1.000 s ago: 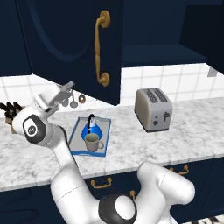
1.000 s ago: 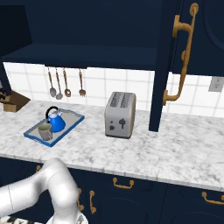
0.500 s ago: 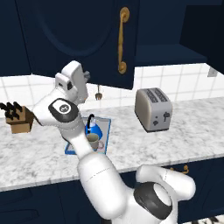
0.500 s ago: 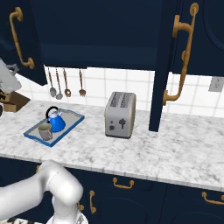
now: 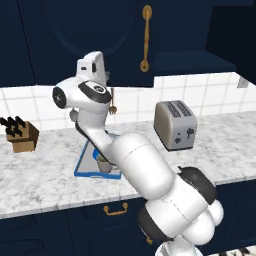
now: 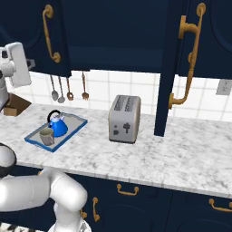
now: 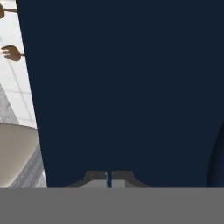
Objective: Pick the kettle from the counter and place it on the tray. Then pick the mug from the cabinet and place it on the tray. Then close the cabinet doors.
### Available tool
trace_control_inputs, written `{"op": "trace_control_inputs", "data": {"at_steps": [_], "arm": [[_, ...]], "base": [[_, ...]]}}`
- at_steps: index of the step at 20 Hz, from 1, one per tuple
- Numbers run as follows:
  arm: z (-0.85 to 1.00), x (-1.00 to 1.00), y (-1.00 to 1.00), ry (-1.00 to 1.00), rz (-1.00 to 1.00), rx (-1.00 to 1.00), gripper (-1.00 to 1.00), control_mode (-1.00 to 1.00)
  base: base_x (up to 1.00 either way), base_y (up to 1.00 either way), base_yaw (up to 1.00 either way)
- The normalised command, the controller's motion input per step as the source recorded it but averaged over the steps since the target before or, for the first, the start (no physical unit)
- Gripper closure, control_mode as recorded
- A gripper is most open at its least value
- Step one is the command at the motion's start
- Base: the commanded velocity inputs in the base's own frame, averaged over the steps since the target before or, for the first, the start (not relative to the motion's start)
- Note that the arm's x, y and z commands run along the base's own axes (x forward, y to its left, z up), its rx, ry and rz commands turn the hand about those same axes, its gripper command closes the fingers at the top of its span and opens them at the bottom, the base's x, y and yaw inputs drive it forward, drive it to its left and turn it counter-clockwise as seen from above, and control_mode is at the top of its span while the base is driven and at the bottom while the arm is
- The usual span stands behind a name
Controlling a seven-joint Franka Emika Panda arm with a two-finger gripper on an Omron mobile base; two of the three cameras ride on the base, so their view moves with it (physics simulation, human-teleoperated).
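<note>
base views share tray (image 6: 34, 140); hand view close on door (image 7: 122, 87).

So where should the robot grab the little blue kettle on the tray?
Best by the thin black arched handle over the small bright blue cone-shaped kettle, coming straight down from above. The body flares wide and slopes, so fingers might slip, and the grey-beige mug stands close beside it on the blue-rimmed tray.

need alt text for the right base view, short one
A blue-rimmed grey tray on a white-and-grey marbled counter holds a bright blue cone-shaped kettle and a grey-beige mug. A boxy silver toaster stands to its right, a dark navy cabinet door with a brass handle hangs open, and the white robot arm reaches up at left.
</note>
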Motion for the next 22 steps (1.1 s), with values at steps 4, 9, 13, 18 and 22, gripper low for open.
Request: {"op": "trace_control_inputs", "data": {"at_steps": [4,9,13,18,22], "arm": [[0.00,0.90,-0.74,0.14,0.19,0.27,1.00,-1.00],[0.00,0.55,-0.83,-0.05,0.28,0.12,1.00,-1.00],[0.00,0.51,-0.78,-0.13,0.43,0.06,1.00,-1.00],[0.00,0.62,-0.69,-0.09,0.52,0.07,1.00,-1.00],[-0.07,0.89,-0.39,0.00,0.35,0.06,1.00,-1.00]], "base": [[0.00,0.00,0.00],[0.00,0.00,0.00],[0.00,0.00,0.00],[0.00,0.00,0.00],[0.00,0.00,0.00]]}}
